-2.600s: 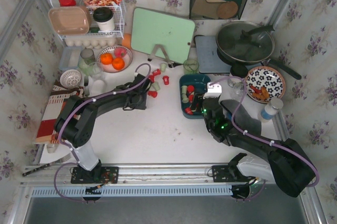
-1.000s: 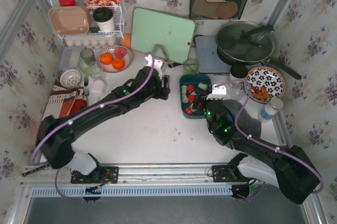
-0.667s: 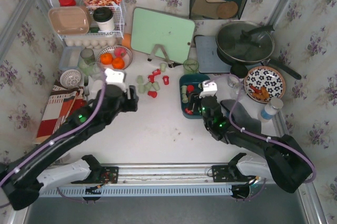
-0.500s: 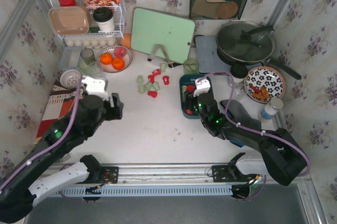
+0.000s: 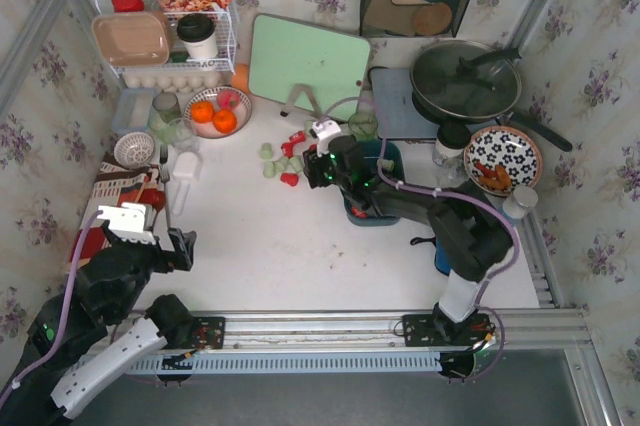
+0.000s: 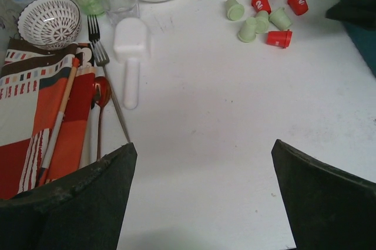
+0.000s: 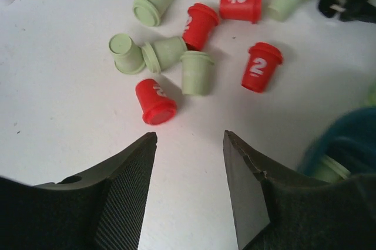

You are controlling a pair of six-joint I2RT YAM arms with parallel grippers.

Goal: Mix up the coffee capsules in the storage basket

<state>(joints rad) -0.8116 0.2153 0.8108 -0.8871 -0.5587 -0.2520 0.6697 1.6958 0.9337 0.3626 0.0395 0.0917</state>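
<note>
Right claw (image 7: 189,137): fingers apart, nothing between them. It hangs over bare table just left of the basket (image 5: 368,219). Half a second ago it was above the basket itself.

Right arm: now stretched across the basket from the right, covering most of it in the top view. Earlier it came in from the near side.

Left claw (image 6: 201,144): fingers wide apart, empty. A second ago it was at the loose capsules beside the basket. Now it is pulled well back, far to the near left of the basket, above the table beside a striped cloth (image 6: 35,115).

Capsules (image 7: 194,56): nine lie loose in a cluster on the table left of the basket, four red and five pale green, most of them tipped on their sides. The cluster looks as it did half a second ago.

Basket: same spot as before, right of the loose cluster. Its teal wall is a blur at the right edge of the right wrist view, with one pale green capsule showing inside. Most of the rest of its contents are hidden by the arm.
</note>
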